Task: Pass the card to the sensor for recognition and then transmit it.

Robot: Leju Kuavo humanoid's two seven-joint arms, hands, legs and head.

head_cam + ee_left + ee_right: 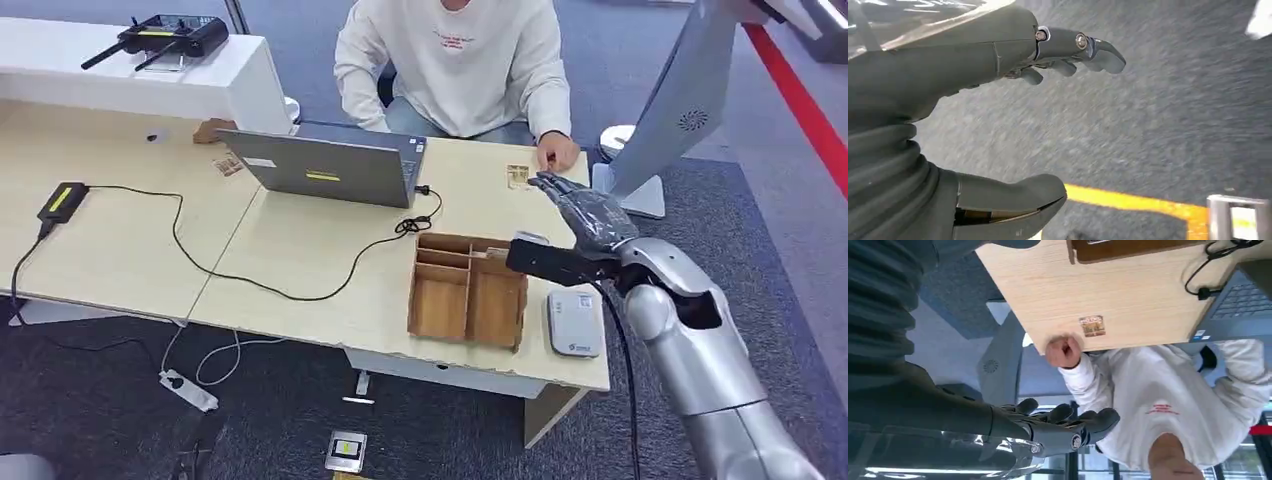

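A small brown-and-gold card [517, 177] lies flat on the table's far right part, just in front of a person's hand [556, 152]. The card [1092, 325] and that fist [1064, 351] also appear in the right wrist view. My right hand [590, 215] hovers above the table a little to the right of the card, fingers stretched out and holding nothing. In its wrist view the right hand [1063, 425] is empty too. The white card sensor [574, 322] sits near the front right corner. My left hand [1013, 55] hangs over dark carpet, fingers apart, empty.
A wooden divided box [468, 290] stands left of the sensor. A grey laptop [330, 165] with a black cable sits mid-table. The seated person in a white sweater [455, 60] faces me. A tilted grey screen stand [680, 100] rises at the right.
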